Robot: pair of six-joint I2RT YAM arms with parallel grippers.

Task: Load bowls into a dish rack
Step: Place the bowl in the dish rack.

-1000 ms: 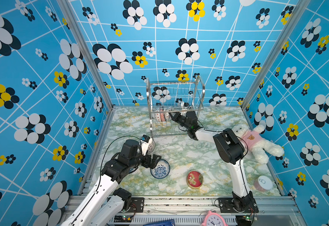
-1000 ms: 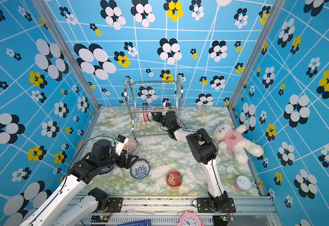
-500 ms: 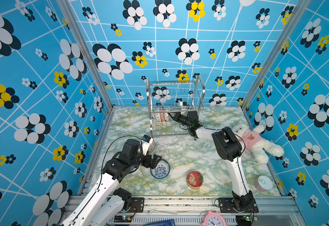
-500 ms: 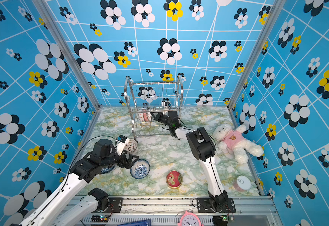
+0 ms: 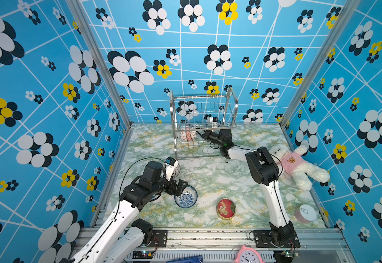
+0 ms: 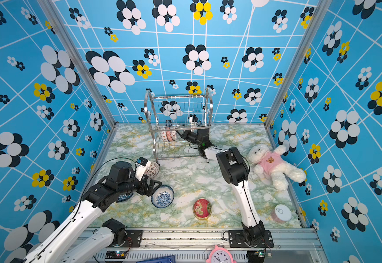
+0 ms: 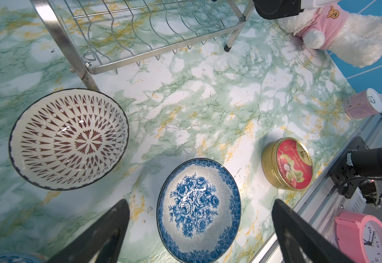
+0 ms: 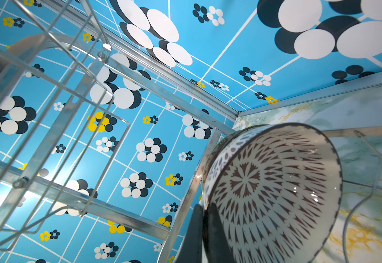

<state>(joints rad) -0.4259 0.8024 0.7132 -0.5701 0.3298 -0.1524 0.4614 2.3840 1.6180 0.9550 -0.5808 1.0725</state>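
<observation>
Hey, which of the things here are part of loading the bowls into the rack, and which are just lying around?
For the job: dish rack, bowls standing in it, patterned bowl pinched by the right gripper, blue flower bowl, loose patterned bowl, second blue bowl.
Just lying about: candy tin, teddy bear, pink can, pink clock.

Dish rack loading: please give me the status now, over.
Left jaws open, well above blue floral bowl. Right jaws shut on brown-patterned bowl at dish rack, lower tier. Candy tin nearby, not blocking.
</observation>
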